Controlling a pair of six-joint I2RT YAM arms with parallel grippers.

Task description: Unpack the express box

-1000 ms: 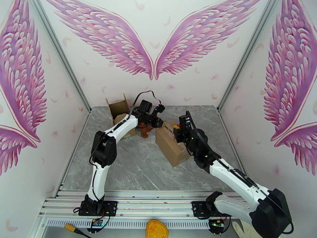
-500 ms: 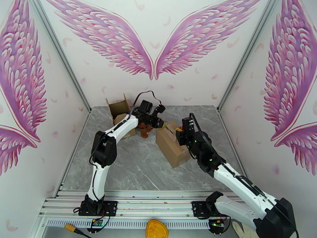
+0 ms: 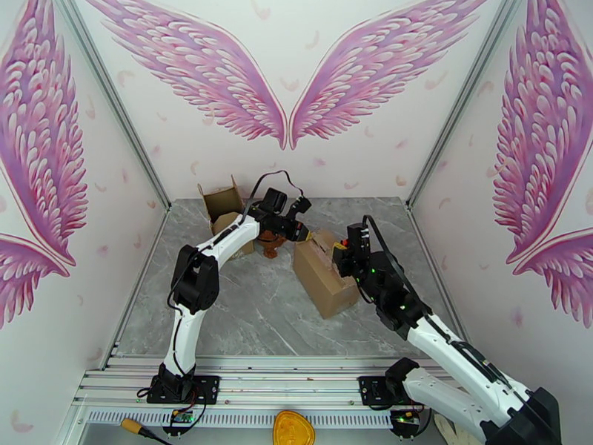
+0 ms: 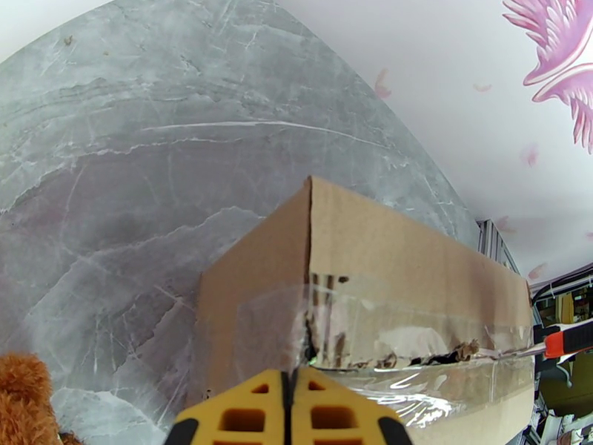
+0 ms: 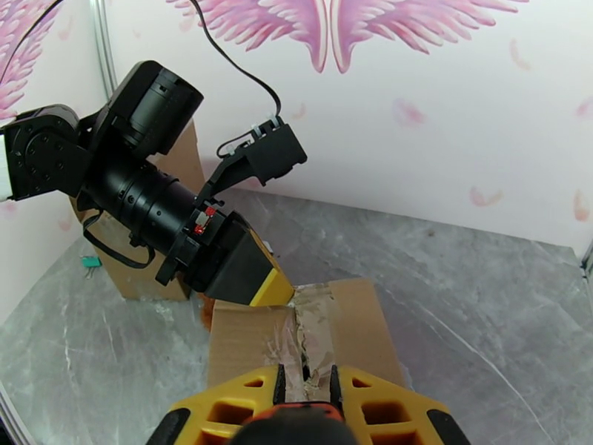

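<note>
Back left of grey marble table (image 3: 244,313): open carton (image 3: 221,202), flaps up, near the wall corner. Just right of it, brown plush toy (image 3: 268,248) on the tabletop, partly hidden under the left arm; fuzzy brown edge of it at lower left of the left wrist view as well. Next along, left gripper (image 3: 300,231): yellow tips pressed flat together, no gap, nothing pinched, set at the far-left end of the express box (image 3: 320,277), right where the tape seam wraps over the edge. Touching or just off the cardboard, cannot tell. Mid-table, a little right of centre, between the two grippers: the express box itself. Plain brown corrugated cardboard, long and low, lying askew to the table edges. Top flaps down. Clear tape (image 4: 385,320) along the top seam and over the end face, glossy and wrinkled; torn ragged along the seam line, with dark gaps and frayed cardboard showing through. Side faces smooth and undented. Right of the box: right gripper (image 3: 345,254), held just beside the box's right edge, looking down the seam toward the left gripper. Yellow fingers (image 5: 259,387) slightly parted, pinching an orange cutter (image 4: 567,339); pale blade tip pointed into the torn seam.
</note>
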